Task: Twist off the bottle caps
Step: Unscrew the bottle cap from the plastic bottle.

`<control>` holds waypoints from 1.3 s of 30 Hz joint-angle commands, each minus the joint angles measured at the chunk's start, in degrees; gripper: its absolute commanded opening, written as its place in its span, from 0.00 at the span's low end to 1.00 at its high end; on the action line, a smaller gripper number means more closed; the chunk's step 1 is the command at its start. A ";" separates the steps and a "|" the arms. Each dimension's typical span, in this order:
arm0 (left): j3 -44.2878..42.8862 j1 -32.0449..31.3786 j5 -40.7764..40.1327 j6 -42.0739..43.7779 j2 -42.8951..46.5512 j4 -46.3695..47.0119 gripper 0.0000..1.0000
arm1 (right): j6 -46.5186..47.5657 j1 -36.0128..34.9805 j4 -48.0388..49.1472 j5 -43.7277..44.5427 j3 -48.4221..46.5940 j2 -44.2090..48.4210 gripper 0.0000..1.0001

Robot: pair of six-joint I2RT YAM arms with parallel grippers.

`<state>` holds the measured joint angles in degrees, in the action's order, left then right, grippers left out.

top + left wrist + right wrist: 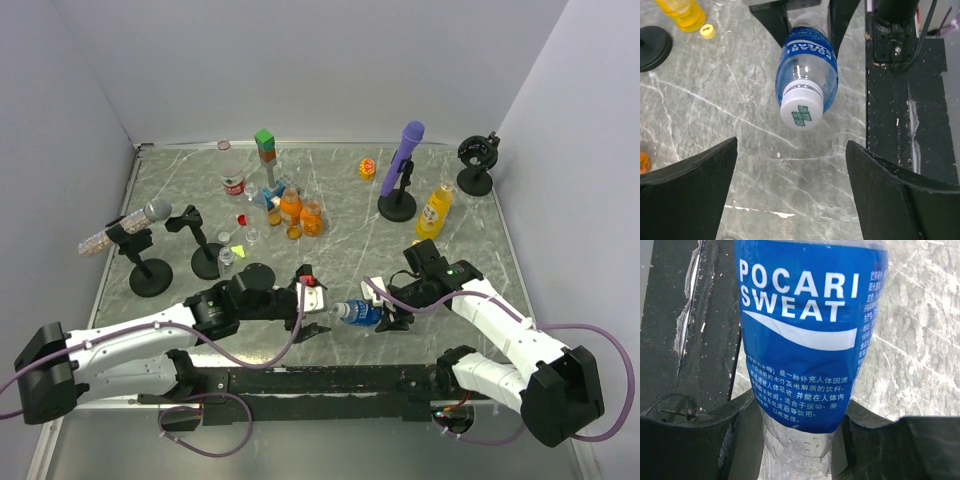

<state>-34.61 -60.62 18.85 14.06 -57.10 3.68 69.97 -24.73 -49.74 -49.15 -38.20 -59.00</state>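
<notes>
A squat blue-labelled bottle [362, 314] lies sideways just above the table, near the front edge. My right gripper [393, 317] is shut on its lower body [805, 330], one finger [705, 440] on each side. The bottle's white cap [801, 114], marked with a green cross, sits on the neck and points at my left gripper [318, 312]. That gripper [792, 170] is open, its fingers [690, 185] spread wide a little short of the cap, touching nothing. Bottle and cap [344, 311] lie between the two grippers.
A yellow juice bottle [436, 208] stands at the right with a loose yellow cap [707, 31] beside it. Orange bottles [291, 205], a red-labelled bottle [234, 184] and stacked blocks [265, 148] cluster at the back. A purple microphone [403, 160] and black stands [150, 275] stand around.
</notes>
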 commanded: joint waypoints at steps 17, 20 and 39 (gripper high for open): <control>-6.35 -0.20 7.78 2.90 -5.91 4.49 0.61 | 1.39 -0.23 0.43 -1.48 -0.30 -0.50 0.19; -7.05 -0.20 8.39 2.55 -6.88 3.88 0.57 | 1.39 -0.23 0.43 -1.48 -0.30 -0.41 0.19; -14.77 -0.11 3.22 -34.49 -8.55 -5.15 0.01 | 1.57 -0.23 0.25 -1.48 -0.30 -0.94 0.19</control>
<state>-42.57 -60.55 23.86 1.45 -64.88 1.87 69.97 -24.73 -49.80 -50.48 -38.20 -59.42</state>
